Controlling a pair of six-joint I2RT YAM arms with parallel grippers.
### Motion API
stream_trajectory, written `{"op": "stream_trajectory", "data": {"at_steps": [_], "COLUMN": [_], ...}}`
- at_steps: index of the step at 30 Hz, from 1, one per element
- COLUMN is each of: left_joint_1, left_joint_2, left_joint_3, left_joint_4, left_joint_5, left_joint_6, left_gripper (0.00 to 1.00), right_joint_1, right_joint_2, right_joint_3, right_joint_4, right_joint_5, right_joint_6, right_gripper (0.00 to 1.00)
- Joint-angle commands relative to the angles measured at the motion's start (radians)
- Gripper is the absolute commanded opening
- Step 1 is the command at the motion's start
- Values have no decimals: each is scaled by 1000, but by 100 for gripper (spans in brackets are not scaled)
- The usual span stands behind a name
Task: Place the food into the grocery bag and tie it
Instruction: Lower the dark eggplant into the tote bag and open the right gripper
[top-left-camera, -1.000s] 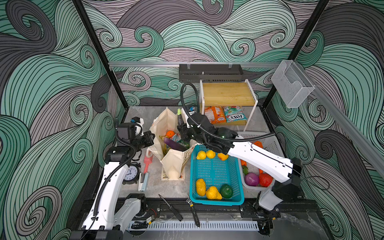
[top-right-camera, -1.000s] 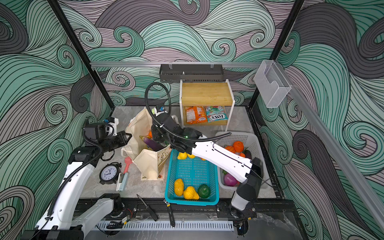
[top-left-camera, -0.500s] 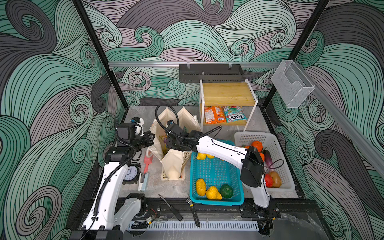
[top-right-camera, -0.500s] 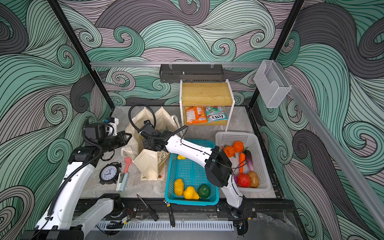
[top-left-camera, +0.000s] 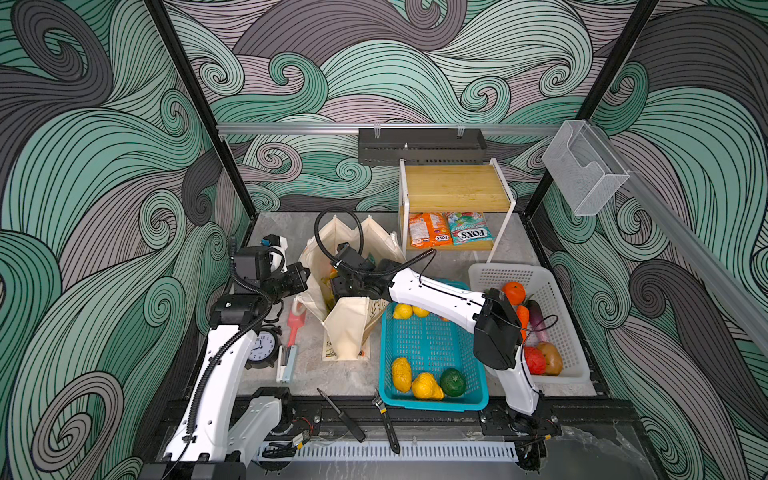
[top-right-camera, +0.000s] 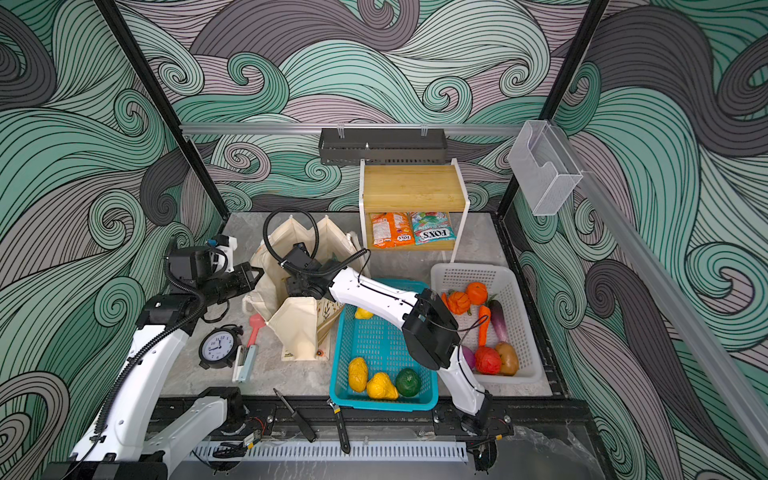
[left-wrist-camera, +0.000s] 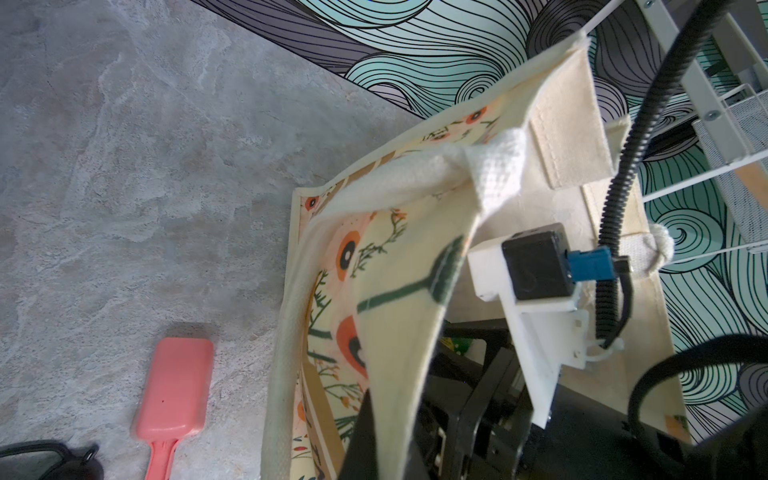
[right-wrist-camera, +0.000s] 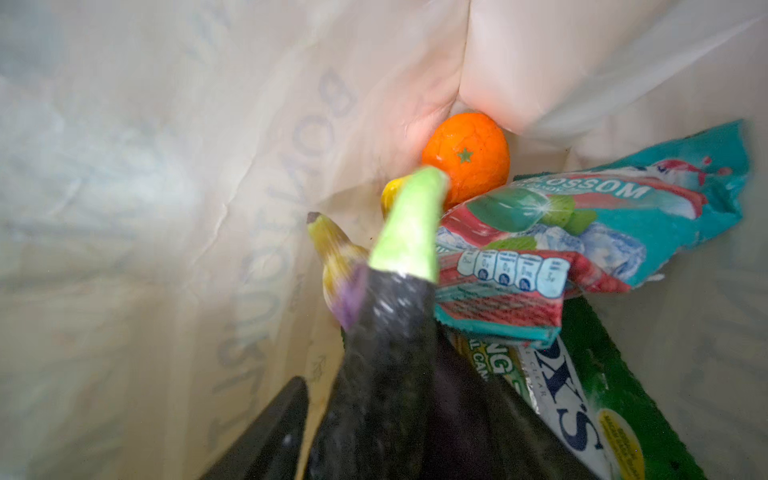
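Purple-black eggplant (right-wrist-camera: 386, 365) hangs stem-first between the right jaws, deep inside the grocery bag (top-left-camera: 347, 332), just above the orange (right-wrist-camera: 467, 151), banana (right-wrist-camera: 336, 257) and teal-red packet (right-wrist-camera: 582, 232). Those jaws stand spread on either side of it, and its blur suggests it is slipping free. Best to let it drop clear, then lift straight up through the mouth without snagging cloth. The left jaws are closed on the bag's rim; they should hold it taut and open.

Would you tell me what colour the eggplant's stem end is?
The stem end of the eggplant is light green; the right wrist view shows it best.
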Motion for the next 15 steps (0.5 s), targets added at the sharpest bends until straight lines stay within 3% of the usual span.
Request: {"op": "stream_trajectory", "data": {"at_steps": [1,3,7,9,15], "left_joint_1": [9,11,16,16,17], "left_joint_2": [-14,-14,-12,-14,-13], "left_joint_3": [-7,-7,-8,-10,-10], "left_joint_4": [-26,-25,-25,-25,-24], "left_joint_5": [7,5,4,1,-9], "left_joint_6": [-3,-3,-5,-5,-4], "left_gripper": [0,0,0,0,0], "right_joint_1": [-11,-10,-12,-12,-12], "right_joint_2": [-18,-50,-107,-149,-301], "right_joint_3": [-3,-12,-29,-36,-82], "right_joint_4": [-25,-24,-23,-22,1], "right_joint_5": [1,-2,-32,-38,-45], "right_joint_6": [-17,-26,-62,-66,-91], "right_gripper": [86,93,94,100,100]}}
